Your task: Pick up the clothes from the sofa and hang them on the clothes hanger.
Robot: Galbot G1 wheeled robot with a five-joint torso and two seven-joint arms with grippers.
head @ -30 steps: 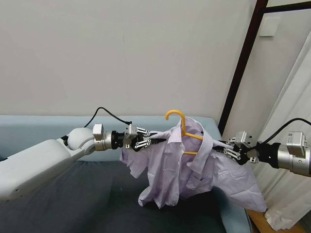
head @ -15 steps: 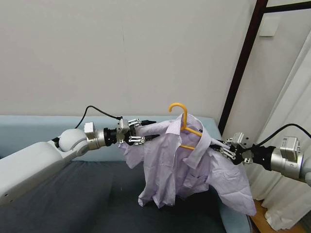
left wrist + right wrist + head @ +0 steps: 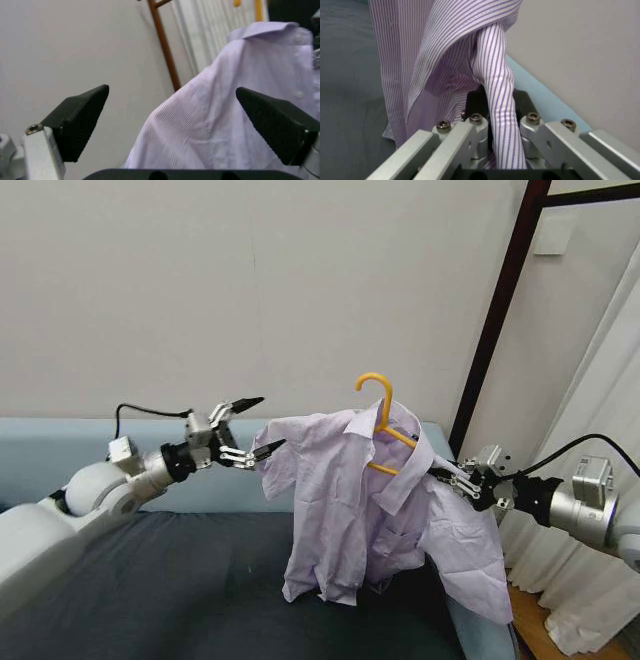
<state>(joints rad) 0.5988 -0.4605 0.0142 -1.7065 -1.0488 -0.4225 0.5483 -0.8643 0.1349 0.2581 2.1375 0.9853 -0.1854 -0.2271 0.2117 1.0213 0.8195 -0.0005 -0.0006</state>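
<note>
Shirt [image 3: 340, 500] now free of spread left hand [image 3: 270, 421], still pinched by right hand [image 3: 446, 477].

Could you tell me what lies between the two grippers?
The shirt on its hanger hangs between the open left gripper and the right gripper, shut on it, per the head view.

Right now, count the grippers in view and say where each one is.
2. The left gripper is open in the air beside the sleeve of the shirt. The right gripper is shut on the shirt's other side, below the hanger.
</note>
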